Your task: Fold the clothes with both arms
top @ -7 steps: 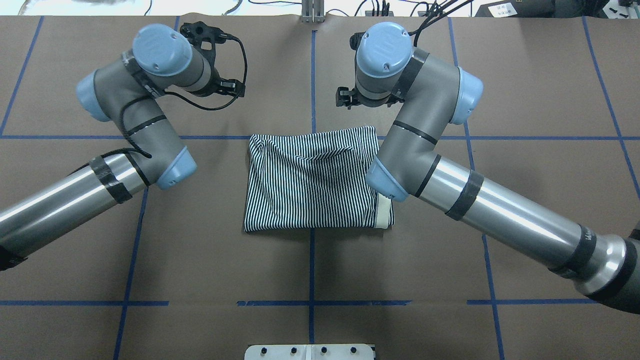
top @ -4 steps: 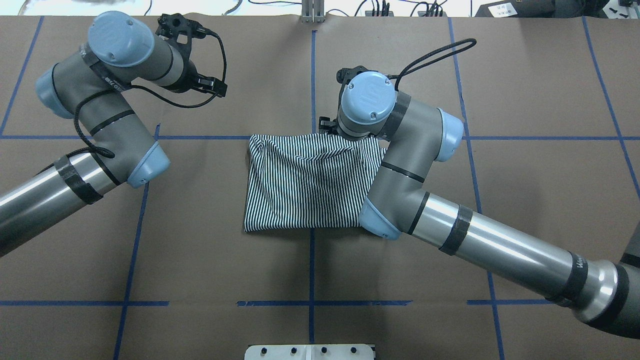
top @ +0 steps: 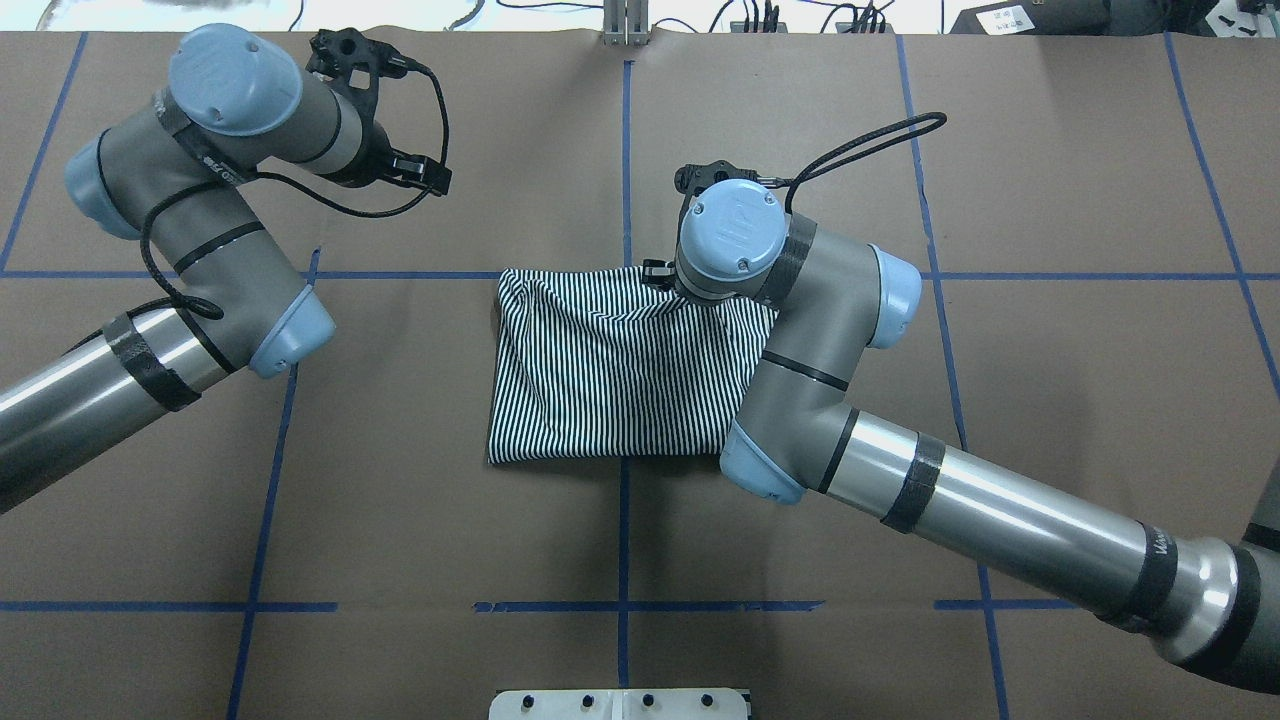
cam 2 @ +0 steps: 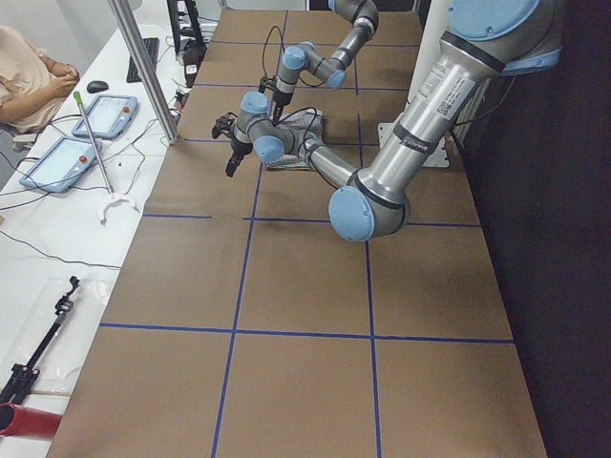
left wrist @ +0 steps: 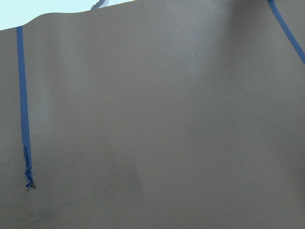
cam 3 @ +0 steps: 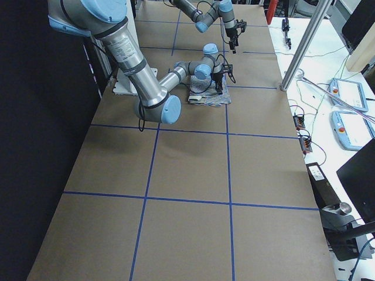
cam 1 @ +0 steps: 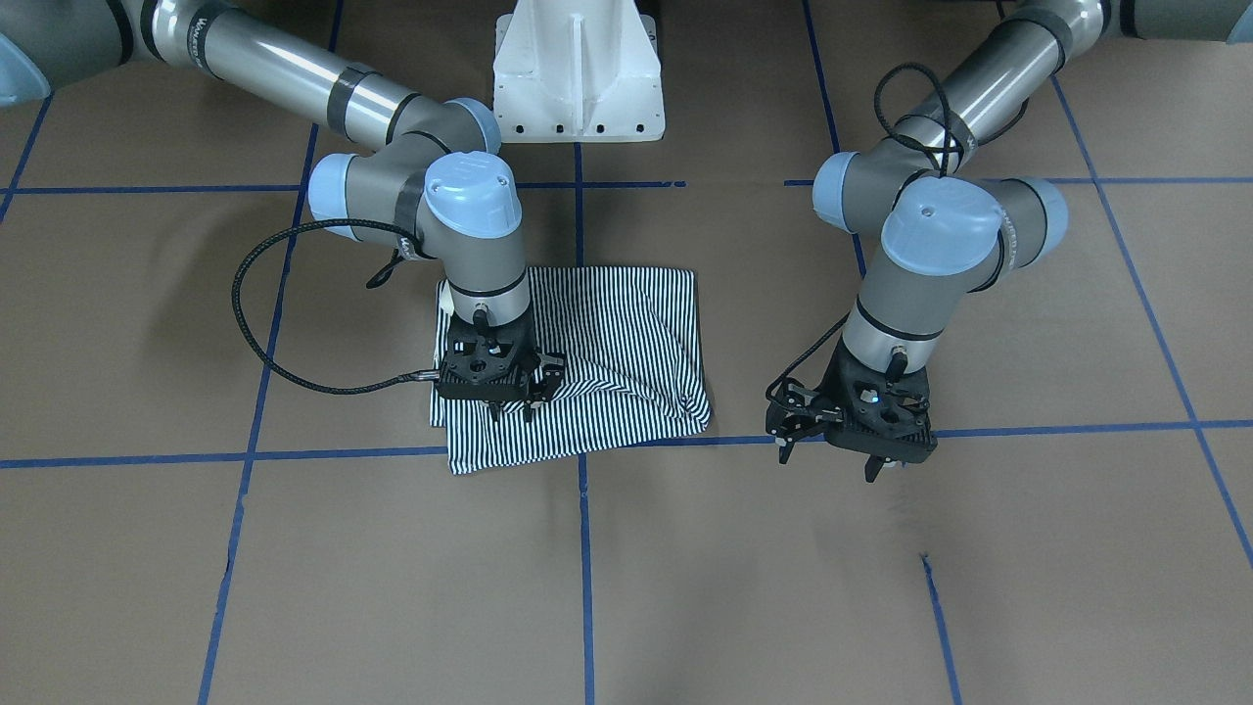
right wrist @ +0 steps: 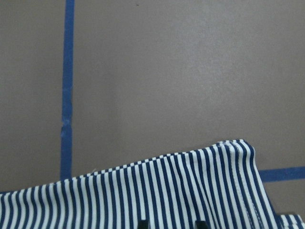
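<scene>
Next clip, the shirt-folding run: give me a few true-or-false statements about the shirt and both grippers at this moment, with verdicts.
1. The shirt lies folded into a compact rectangle on the table. True.
2. The left gripper hangs over the shirt. False: it is over bare table, apart from the shirt, on the robot's left.
3. The right gripper is down at the shirt's edge farthest from the robot. True.
4. The right gripper is shut. False: its wrist view shows its fingertips apart over the stripes.
5. A second garment lies on the table. False: only this one shirt shows.
</scene>
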Motion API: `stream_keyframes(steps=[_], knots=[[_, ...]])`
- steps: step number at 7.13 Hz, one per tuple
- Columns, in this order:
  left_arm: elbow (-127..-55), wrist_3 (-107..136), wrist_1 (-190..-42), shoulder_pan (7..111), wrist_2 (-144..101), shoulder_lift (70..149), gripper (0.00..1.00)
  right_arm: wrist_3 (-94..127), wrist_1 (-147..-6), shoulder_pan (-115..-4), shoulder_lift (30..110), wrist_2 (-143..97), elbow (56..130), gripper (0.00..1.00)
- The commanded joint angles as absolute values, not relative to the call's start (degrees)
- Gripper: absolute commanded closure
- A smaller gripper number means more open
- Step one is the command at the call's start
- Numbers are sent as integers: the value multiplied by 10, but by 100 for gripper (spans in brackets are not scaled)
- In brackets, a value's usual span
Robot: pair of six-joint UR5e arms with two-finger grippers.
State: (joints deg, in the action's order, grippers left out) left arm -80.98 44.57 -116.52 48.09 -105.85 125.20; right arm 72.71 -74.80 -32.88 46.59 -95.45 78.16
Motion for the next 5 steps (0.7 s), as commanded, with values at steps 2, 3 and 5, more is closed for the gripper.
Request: stream_keyframes(steps=[2, 3, 5], knots=[[-809, 446, -1165, 481, -1058, 1252, 0, 727, -750, -328, 468, -953, 782, 91], [-809, 446, -1165, 481, -1058, 1252, 0, 728, -750, -329, 468, -952, 782, 100], [-809, 446, -1165, 481, -1058, 1252, 0, 729, -750, -328, 470, -952, 782, 100]])
